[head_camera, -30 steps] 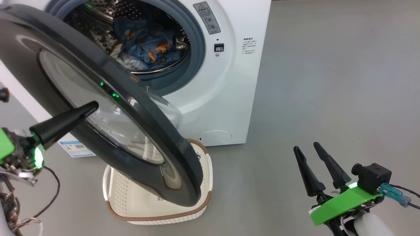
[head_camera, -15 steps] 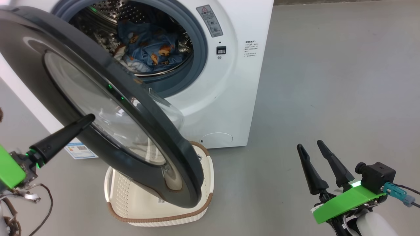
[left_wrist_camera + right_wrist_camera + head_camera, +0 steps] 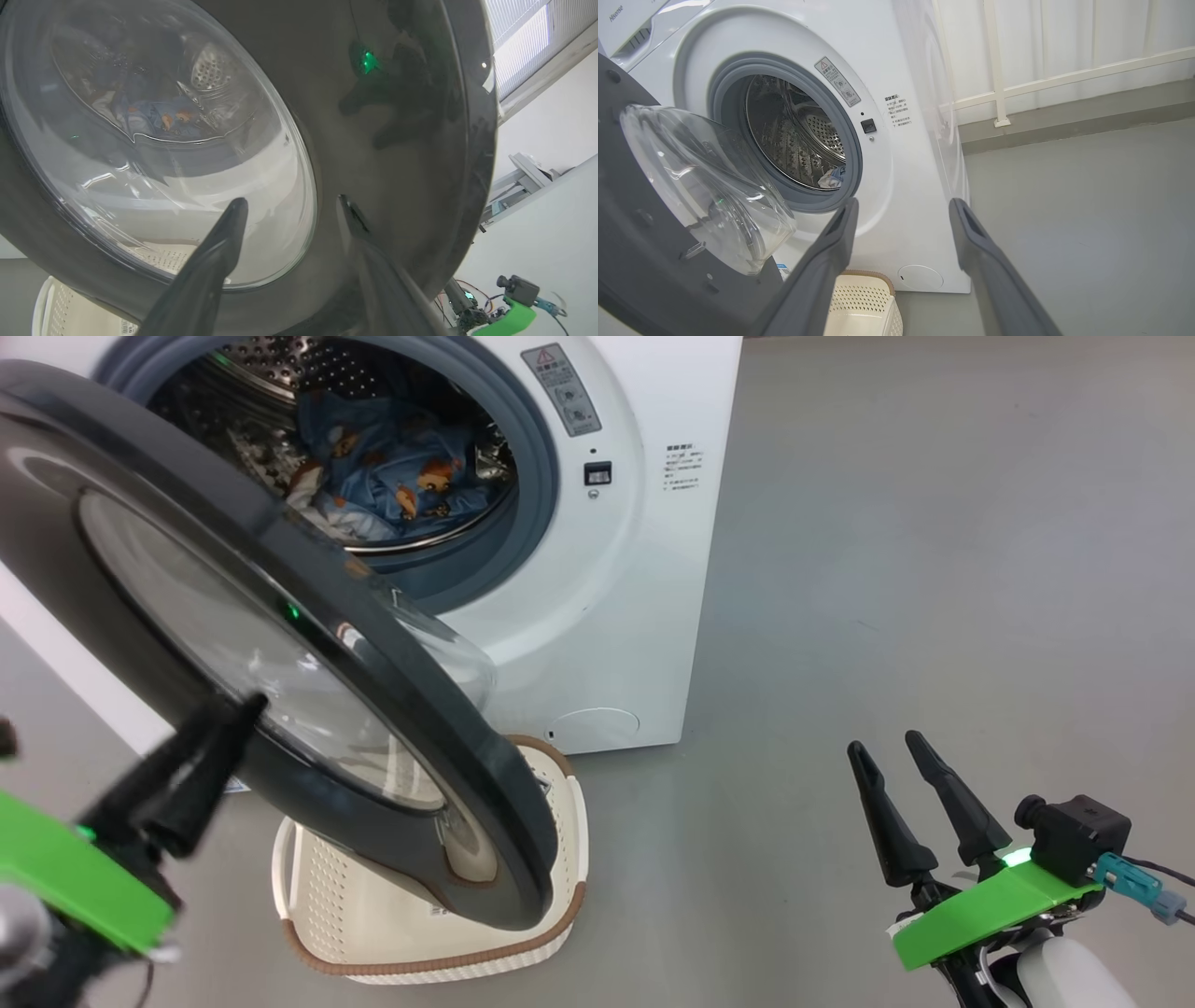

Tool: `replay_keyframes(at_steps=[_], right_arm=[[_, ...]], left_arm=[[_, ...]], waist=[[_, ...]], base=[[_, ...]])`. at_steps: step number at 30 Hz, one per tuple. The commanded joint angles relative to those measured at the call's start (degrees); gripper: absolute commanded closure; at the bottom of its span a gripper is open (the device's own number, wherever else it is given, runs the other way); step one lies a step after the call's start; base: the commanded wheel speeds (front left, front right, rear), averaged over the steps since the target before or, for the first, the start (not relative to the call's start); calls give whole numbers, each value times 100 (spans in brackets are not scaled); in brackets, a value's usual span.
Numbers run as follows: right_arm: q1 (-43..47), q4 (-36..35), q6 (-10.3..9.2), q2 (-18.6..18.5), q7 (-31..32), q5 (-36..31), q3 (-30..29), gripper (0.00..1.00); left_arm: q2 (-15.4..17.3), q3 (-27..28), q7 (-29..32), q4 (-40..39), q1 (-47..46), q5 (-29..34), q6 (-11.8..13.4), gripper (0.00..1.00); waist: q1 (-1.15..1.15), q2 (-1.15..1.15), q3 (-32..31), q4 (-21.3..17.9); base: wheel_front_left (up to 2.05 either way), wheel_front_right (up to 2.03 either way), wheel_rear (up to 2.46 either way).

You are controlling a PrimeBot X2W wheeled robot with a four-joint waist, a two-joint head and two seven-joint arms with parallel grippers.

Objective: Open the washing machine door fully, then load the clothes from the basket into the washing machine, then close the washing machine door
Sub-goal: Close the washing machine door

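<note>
Though bunched, perhaps two clothes (image 3: 401,476).

Smooth grey floor (image 3: 934,569) meets a grey skirting (image 3: 1087,119) below a white railed wall (image 3: 1064,32); daylight glows through a slatted window (image 3: 518,37).

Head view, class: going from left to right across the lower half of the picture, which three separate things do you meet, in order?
left gripper → basket → right gripper

Bare test room: washing machine (image 3: 635,569) and basket on grey floor (image 3: 934,569), white wall (image 3: 556,121).
</note>
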Motion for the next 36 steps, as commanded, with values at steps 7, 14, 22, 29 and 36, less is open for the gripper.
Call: replay_keyframes(at_steps=[7, 14, 22, 29, 36], right_arm=[[-29, -161, 9, -36, -27, -11, 73, 0], [-16, -158, 9, -59, -27, -12, 59, 0], [-30, -135, 9, -67, -27, -24, 82, 0], [-32, -131, 9, -73, -27, -31, 75, 0], [21, -150, 9, -87, -27, -41, 41, 0]], left_arm=[[528, -560, -2255, 270, 677, 707, -56, 0], [551, -1199, -4111, 1087, 934, 862, -56, 0], [667, -1648, -5657, 2023, 947, 1947, -56, 0], [315, -1546, -5863, 2363, 935, 2600, 90, 0], [-324, -1001, -5871, 2240, 1024, 3348, 59, 0]], waist=[[0, 0, 22, -70], [0, 0, 14, -77], [0, 0, 10, -70], [0, 0, 13, -83], [0, 0, -11, -51]], base=[[0, 0, 0], [0, 0, 0], [0, 0, 0], [0, 0, 0], [0, 0, 0]])
